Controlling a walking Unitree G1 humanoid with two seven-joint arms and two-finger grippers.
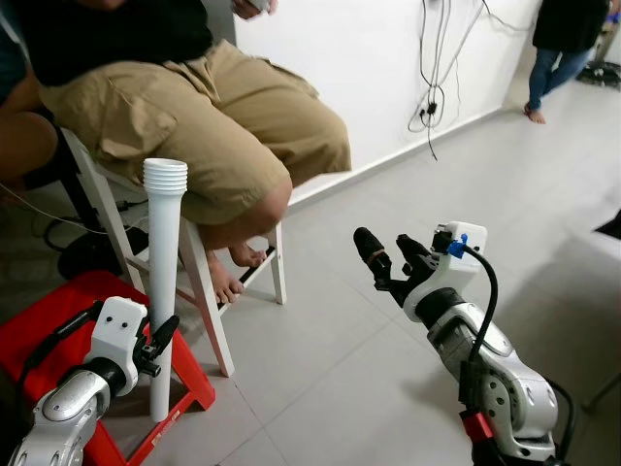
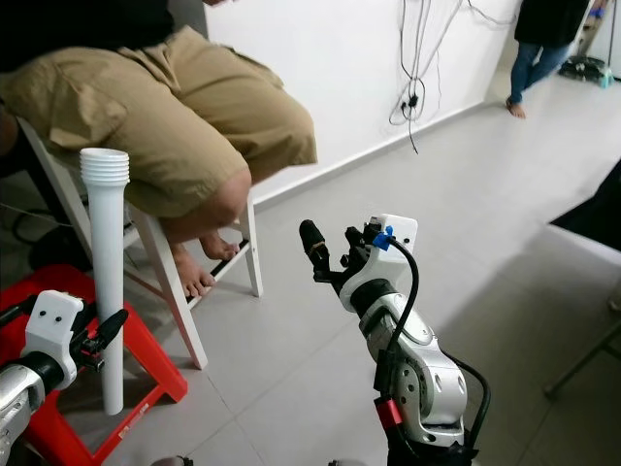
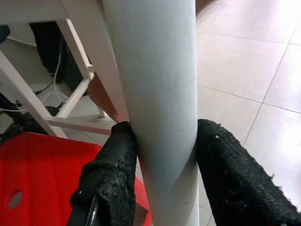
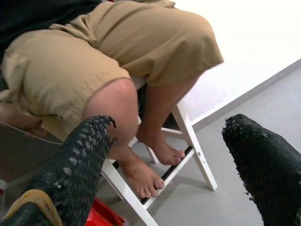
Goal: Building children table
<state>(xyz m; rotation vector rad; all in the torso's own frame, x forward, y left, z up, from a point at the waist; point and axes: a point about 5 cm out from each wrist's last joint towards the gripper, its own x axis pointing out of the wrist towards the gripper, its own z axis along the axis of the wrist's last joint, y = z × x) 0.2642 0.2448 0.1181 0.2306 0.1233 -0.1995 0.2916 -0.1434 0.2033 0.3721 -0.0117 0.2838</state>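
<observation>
White table leg (image 1: 163, 282): stands upright, ridged end up, foot hanging free in front of the red stool (image 1: 58, 320), clamped low on its shaft between the two black fingers of the left gripper (image 1: 160, 342). Right gripper (image 1: 391, 254): raised over the grey floor (image 1: 388, 369), fingers spread and empty, well apart from the leg; a seated person (image 1: 194, 107) on a white stool (image 1: 209, 291) sits just behind. Risk, as I judge it: the grip is low on a tall smooth tube, so it may tilt or slip, or knock the person's knee.

Seated person (image 1: 184, 107) cut off above the waist.
</observation>
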